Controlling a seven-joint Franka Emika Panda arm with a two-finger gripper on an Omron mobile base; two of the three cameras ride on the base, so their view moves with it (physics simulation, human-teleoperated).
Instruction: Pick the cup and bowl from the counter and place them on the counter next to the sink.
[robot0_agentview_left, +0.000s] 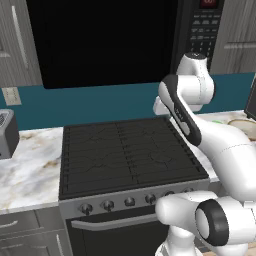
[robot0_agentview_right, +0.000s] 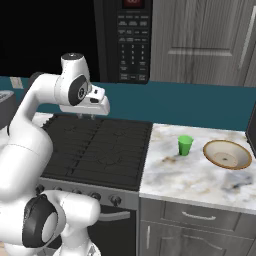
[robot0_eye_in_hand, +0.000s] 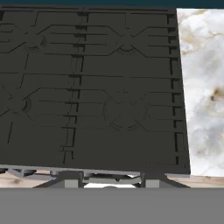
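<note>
Gripper (robot0_agentview_right: 87, 117) hangs above the front of the black stovetop (robot0_agentview_right: 95, 150), high up, nothing between the fingers. The tips are tiny under the hand in the right base view, and the hand view doesn't show the gap clearly either, so can't tell if they're parted or closed; holding nothing as far as I can see.

Cup (robot0_agentview_right: 185, 145) stands upright on the counter (robot0_agentview_right: 190, 180), just past the stovetop's right edge, toward the back. Bowl (robot0_agentview_right: 227, 154) sits further from the stovetop on the same counter stretch, beside the cup but not touching it. In the left base view a sliver of the bowl (robot0_agentview_left: 246, 126) peeks out past the arm.

Key relation: both items lie to the right of the fingers, and lower; the cup is the nearer, the bowl beyond it. Hand cam looks down at burner grates with a marble strip (robot0_eye_in_hand: 201, 87) along its right edge, so the counter is that way.

Judgement: nothing picked yet; next needs a swing right over the stovetop edge, then descent onto the cup. Sink isn't in sight from here
</note>
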